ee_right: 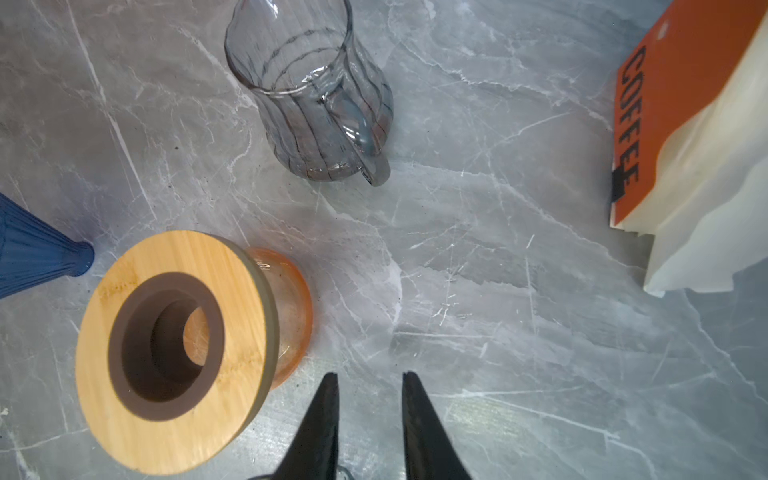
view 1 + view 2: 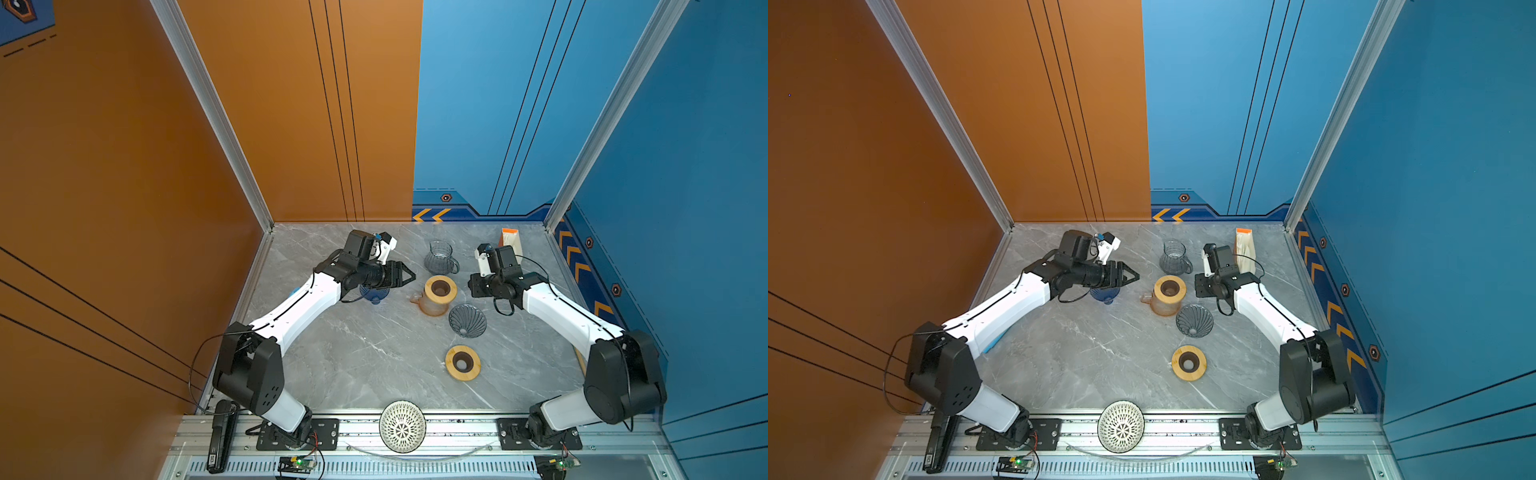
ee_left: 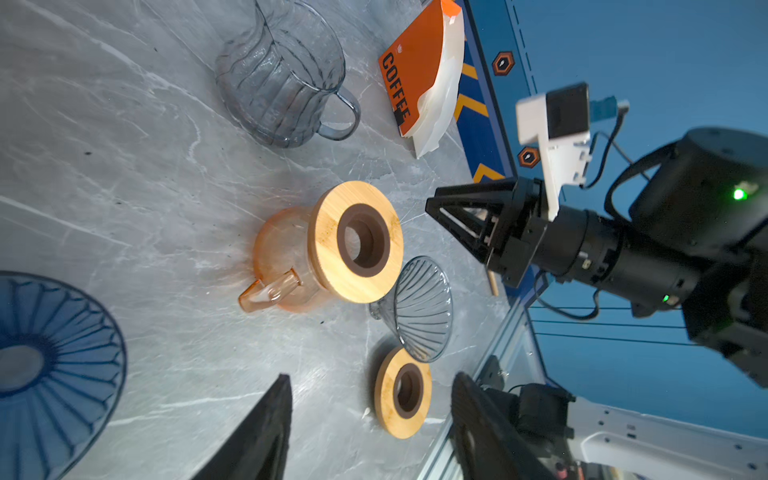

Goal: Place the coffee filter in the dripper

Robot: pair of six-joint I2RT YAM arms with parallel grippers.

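On grey marble tabletop (image 2: 353, 353), the orange packet of white paper filters (image 2: 510, 240) stands near the closer right gripper (image 1: 370, 374), off-line from its narrowly parted, empty jaws; the left gripper (image 2: 406, 275) gapes empty.

Grey marbled table (image 2: 353, 353), lower middle of both top views. Bears at upper centre a clear grey jug (image 2: 439, 257), upright. Just below: orange jug (image 2: 432, 306), capped with a wooden collar. Close by at its lower right: grey ribbed dripper (image 2: 467, 320), upright. Further down, apart: loose wooden ring (image 2: 462, 362), flat. Left of centre: blue dripper (image 2: 376, 295), partly hidden. Far upper right corner: orange pack of filters (image 2: 510, 240), standing.
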